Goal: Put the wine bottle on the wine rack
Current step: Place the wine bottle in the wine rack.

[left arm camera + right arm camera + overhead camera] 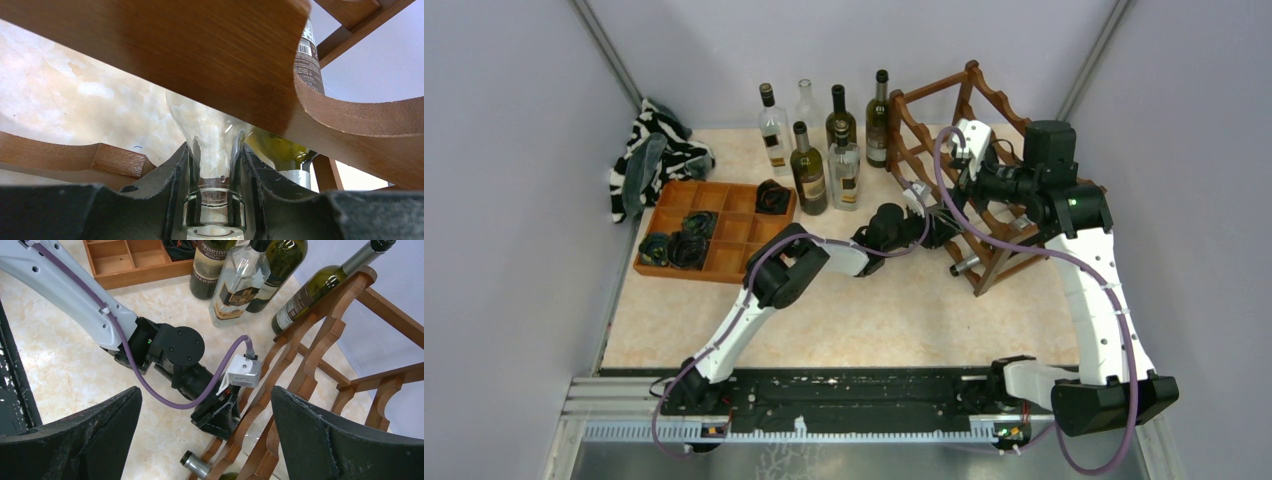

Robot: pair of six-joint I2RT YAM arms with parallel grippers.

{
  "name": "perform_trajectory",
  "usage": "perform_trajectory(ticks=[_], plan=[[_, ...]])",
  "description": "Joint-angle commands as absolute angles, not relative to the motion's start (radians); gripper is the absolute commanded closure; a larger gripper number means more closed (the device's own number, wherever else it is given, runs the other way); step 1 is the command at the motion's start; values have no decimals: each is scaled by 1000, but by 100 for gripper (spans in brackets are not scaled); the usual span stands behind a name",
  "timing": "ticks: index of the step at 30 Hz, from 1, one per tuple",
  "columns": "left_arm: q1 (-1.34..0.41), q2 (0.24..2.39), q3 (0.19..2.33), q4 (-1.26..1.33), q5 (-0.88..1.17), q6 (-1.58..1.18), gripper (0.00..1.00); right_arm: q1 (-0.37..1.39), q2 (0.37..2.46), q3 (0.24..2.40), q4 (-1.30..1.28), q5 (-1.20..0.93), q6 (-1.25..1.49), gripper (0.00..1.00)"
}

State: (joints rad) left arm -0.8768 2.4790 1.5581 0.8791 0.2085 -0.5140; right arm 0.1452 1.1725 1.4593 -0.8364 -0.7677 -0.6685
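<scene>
On the far right of the table (pixel 874 310), a clear wine bottle (pixel 210 130) is being held inside the wine rack (pixel 999 100).

The wine rack is standing at an angle near the right wall; left of it, the orange-brown tray (pixel 724 230) is lying flat and a cluster of upright bottles (pixel 824 150) is standing between tray and rack; the right gripper (pixel 206 392) is hanging over the rack, fingers spread wide and gripping nothing; the left gripper (pixel 214 170) is reaching into a low tier, fingers clamped on the wine bottle's neck, its body lying under a scalloped rail; a green bottle (pixel 280 150) is lying just beside it, silver-capped.
</scene>
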Motion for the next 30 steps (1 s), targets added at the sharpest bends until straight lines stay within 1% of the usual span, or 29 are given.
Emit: perform_trajectory(ticks=[1,12,16,20,22,26,30], plan=[[-870,2426,1545,845,127,-445,98,132,1155,1461,-798,-796,-660,1],[-882,2432,1557,780,108,-401,86,129,1154,1463,-799,-798,-659,1],[-885,2429,1552,771,101,-379,84,127,1154,1461,-799,-800,-660,1],[-896,2426,1553,759,70,-330,78,127,1152,1461,-798,-803,-658,1],[-897,2431,1550,766,62,-324,77,126,1151,1460,-797,-803,-658,1],[-899,2440,1553,774,60,-322,68,123,1148,1457,-799,-798,-660,1],[-902,2432,1552,763,56,-316,53,121,1145,1454,-799,-798,-660,1]])
